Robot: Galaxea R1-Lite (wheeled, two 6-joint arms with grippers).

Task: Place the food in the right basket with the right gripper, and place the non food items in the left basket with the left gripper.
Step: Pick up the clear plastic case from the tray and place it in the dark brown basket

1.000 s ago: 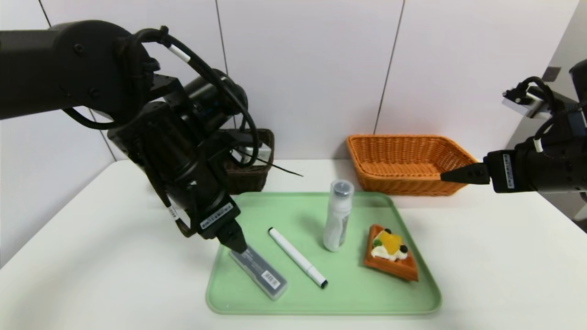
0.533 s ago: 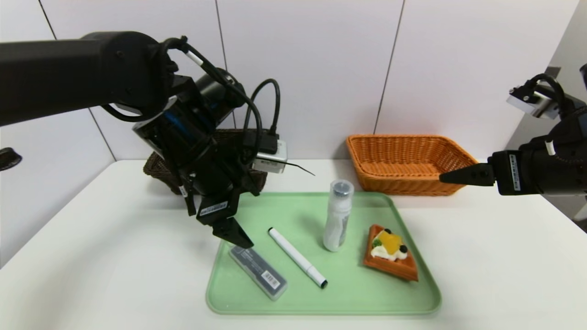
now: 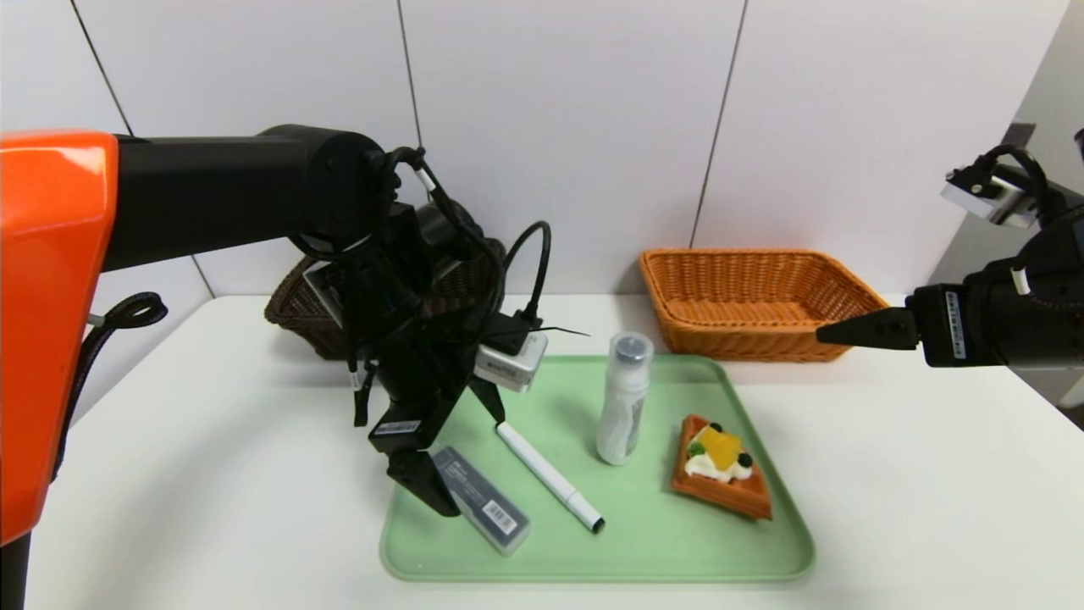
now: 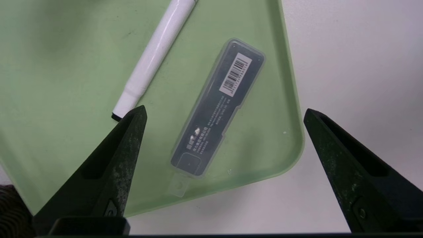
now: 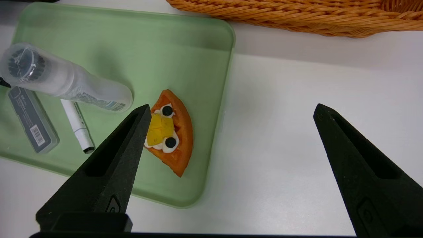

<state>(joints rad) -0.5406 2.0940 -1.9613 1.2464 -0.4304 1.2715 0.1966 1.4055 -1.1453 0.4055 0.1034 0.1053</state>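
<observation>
On the green tray (image 3: 677,542) lie a grey case with a barcode (image 3: 483,501), a white pen (image 3: 550,476) and a waffle slice topped with cream and fruit (image 3: 721,466); a clear bottle (image 3: 624,398) stands between them. My left gripper (image 3: 470,462) hangs open just above the case (image 4: 218,109), one finger on either side of it and not touching, next to the pen (image 4: 155,53). My right gripper (image 3: 864,329) is open and empty in front of the orange basket (image 3: 754,296), over bare table to the right of the waffle (image 5: 173,132).
The dark brown basket (image 3: 296,301) stands at the back left, largely hidden behind my left arm. The orange basket (image 5: 297,16) is at the back right against the wall. White table surrounds the tray (image 5: 148,43).
My left wrist has turned and the arm has swung lower and forward, so the open fingers now straddle the case. The right gripper has drifted slightly to the right.
</observation>
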